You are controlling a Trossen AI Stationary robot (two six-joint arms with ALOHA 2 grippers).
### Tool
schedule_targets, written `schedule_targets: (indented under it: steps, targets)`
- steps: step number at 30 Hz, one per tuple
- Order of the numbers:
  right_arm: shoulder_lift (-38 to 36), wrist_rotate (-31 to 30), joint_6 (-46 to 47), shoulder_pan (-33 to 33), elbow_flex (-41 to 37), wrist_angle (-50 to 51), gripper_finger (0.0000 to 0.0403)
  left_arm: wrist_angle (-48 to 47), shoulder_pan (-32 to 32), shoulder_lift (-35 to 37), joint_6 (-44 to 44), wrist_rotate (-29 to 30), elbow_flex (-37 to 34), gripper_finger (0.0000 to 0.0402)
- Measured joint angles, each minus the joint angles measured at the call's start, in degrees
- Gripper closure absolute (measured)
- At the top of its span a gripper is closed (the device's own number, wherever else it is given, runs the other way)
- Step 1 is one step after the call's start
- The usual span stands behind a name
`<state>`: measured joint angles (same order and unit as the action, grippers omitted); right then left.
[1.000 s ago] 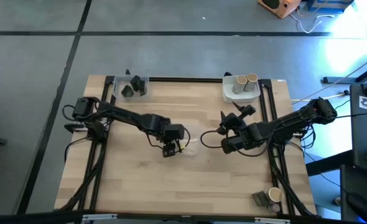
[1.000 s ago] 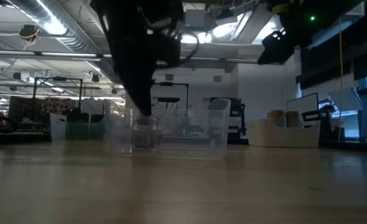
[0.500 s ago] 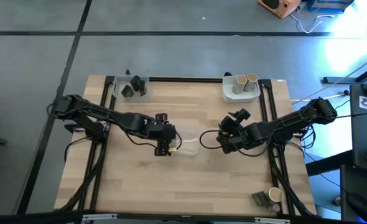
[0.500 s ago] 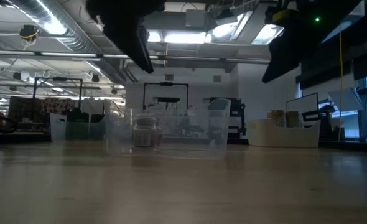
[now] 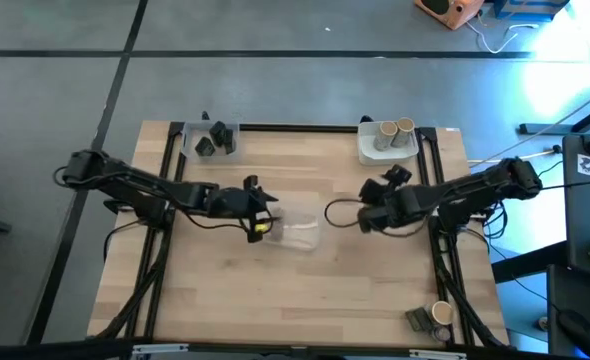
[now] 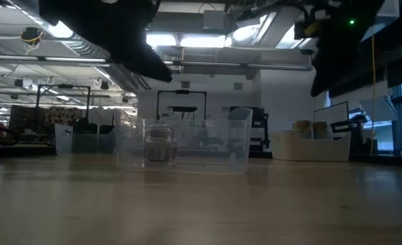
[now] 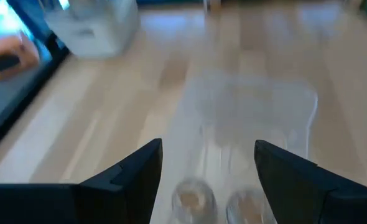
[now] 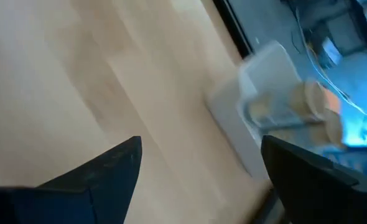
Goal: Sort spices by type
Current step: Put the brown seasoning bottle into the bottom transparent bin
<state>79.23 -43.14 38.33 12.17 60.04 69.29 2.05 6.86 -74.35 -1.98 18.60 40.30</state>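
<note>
At table centre, left gripper (image 5: 259,215) now withdrawn from clear tray (image 5: 300,235), fingers open and empty; jars (image 7: 191,198) delivered; right gripper (image 5: 367,215) open, retreating.

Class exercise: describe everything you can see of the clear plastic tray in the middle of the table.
The clear tray is a see-through, rectangular, thin-walled plastic box with an open top, resting flat on the wooden table near its centre. The low view shows upright walls and a small jar standing inside at one end; the left wrist view shows two jars there. The left gripper hangs beside it, open, apparently not touching it.
</note>
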Motion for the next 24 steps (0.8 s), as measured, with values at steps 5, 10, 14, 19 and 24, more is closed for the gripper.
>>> schedule_targets:
  steps: [5, 10, 14, 19, 24]
  targets:
    - [0.0, 7.3, -7.0, -7.0, 0.4, 6.4, 0.0075, 20.1, -0.5, -0.3, 2.8, 0.0, -5.9, 0.0164]
    - [0.0, 17.3, -16.7, -14.5, 0.3, 8.9, 0.0075, 25.5, -0.8, -0.4, 5.6, 0.0, -8.2, 0.0164]
    - [0.0, 23.4, -23.3, -19.4, 0.3, 11.5, 0.0075, 24.9, -1.4, -0.4, 5.5, 0.1, -8.3, 0.0164]
    - [0.0, 26.4, -30.8, -23.8, 0.3, 13.7, 0.0075, 23.8, -1.3, -0.4, 5.5, 0.1, -8.3, 0.0164]
    - [0.0, 30.4, -37.3, -26.1, 0.3, 13.6, 0.0075, 23.7, -1.3, -0.4, 5.4, 0.1, -8.3, 0.0164]
